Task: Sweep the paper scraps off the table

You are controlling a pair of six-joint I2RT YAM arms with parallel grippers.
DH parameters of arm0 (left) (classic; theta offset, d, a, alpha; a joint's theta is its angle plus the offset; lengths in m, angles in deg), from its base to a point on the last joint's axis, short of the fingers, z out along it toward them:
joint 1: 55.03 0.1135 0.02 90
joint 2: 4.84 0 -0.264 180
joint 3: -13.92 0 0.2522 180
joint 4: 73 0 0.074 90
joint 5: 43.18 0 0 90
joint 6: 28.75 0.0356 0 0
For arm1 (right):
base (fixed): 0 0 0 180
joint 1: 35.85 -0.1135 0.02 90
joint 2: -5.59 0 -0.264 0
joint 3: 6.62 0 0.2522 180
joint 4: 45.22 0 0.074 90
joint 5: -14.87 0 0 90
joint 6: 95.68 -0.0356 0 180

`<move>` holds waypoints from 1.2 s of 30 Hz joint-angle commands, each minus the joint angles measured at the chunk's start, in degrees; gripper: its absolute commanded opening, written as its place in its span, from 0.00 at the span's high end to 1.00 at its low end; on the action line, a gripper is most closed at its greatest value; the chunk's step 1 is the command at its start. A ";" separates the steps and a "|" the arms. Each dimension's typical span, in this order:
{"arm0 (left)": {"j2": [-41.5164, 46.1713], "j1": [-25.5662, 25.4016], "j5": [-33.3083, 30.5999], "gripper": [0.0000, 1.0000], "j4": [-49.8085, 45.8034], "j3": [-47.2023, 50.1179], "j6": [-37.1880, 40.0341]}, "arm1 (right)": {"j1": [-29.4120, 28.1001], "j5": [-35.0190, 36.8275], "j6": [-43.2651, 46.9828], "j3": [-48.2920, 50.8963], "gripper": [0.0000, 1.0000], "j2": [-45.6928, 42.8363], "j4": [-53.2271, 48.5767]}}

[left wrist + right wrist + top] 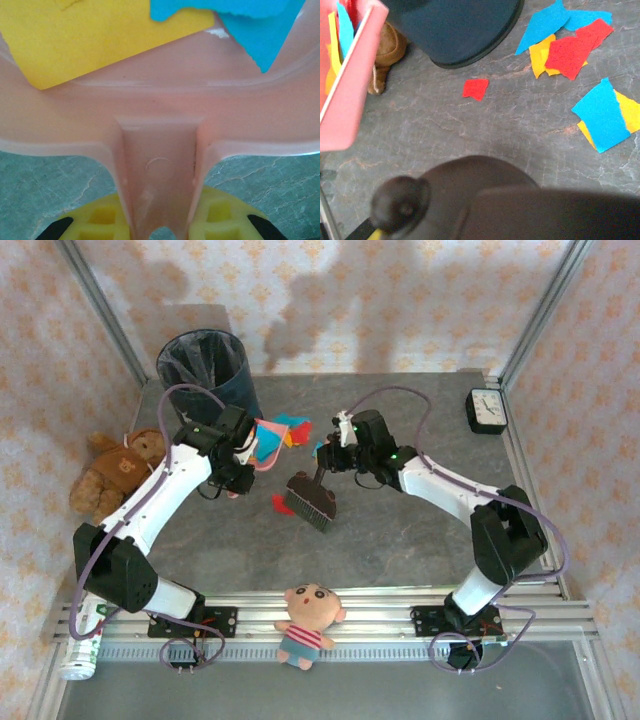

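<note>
Paper scraps are lying loose on the table beyond the brush. They are running from one red piece near the foot of the bin out to blue, red and yellow clusters farther along, and more are sitting inside the dustpan.

We are gripping that dustpan by its handle with the left gripper, jaws closed tight on either side of it, and holding it tilted near the bin. We are clamping the brush handle in the right gripper, jaws closed on it, with the bristles hanging low over the table and the long head lying slantwise.

We are judging the right arm to be the nearer one to the loose pieces: they are lying away from the brush toward the far side, with the dustpan to their left. One red scrap is also showing just left of the bristles in the top view.

Bare stone is lying between brush and scraps, so a stroke has room. The bin and the teddy bear are crowding the left side.
</note>
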 commanded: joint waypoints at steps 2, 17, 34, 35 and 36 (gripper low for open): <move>0.82 0.18 1.70 1.00 -1.63 0.71 1.47 | -0.04 11.34 2.24 -1.84 1.00 -0.27 -4.69; -5.70 -6.67 3.22 1.00 -2.89 -1.59 4.21 | 1.45 35.68 7.71 1.02 1.00 -7.17 -15.27; -15.86 -13.25 6.89 1.00 -5.80 -3.83 7.64 | 3.48 30.22 9.68 9.70 1.00 -23.45 -4.29; -16.50 -13.66 6.90 1.00 -5.85 -3.84 7.71 | 3.51 31.34 9.82 9.83 1.00 -23.92 -4.31; -17.34 -14.13 7.15 1.00 -5.85 -3.97 7.83 | 3.51 32.95 9.83 10.07 1.00 -24.36 -4.20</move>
